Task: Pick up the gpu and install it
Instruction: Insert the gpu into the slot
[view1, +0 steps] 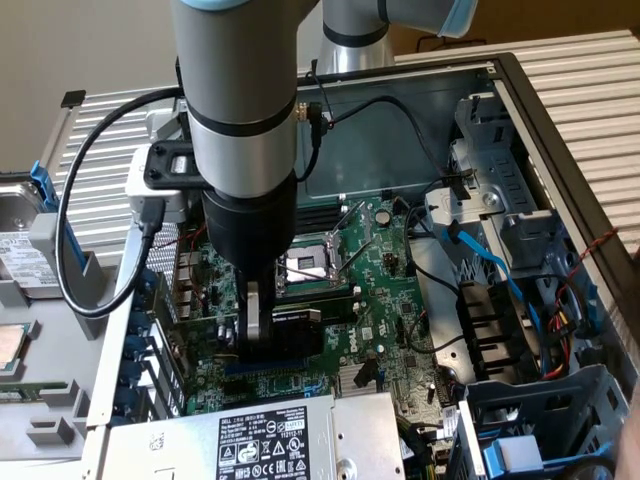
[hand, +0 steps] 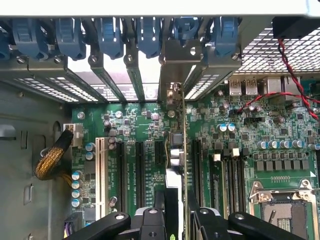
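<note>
Edgewise, the gpu (hand: 175, 150) stands clamped in the gripper (hand: 176, 207) over the motherboard (hand: 240, 142).

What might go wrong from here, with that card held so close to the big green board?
The tool grips the gpu edge-on at the close-packed black slots. A slight offset might set it down between slots or in the wrong one. Its silver bracket sits close to the blue latches and might catch there.
</note>
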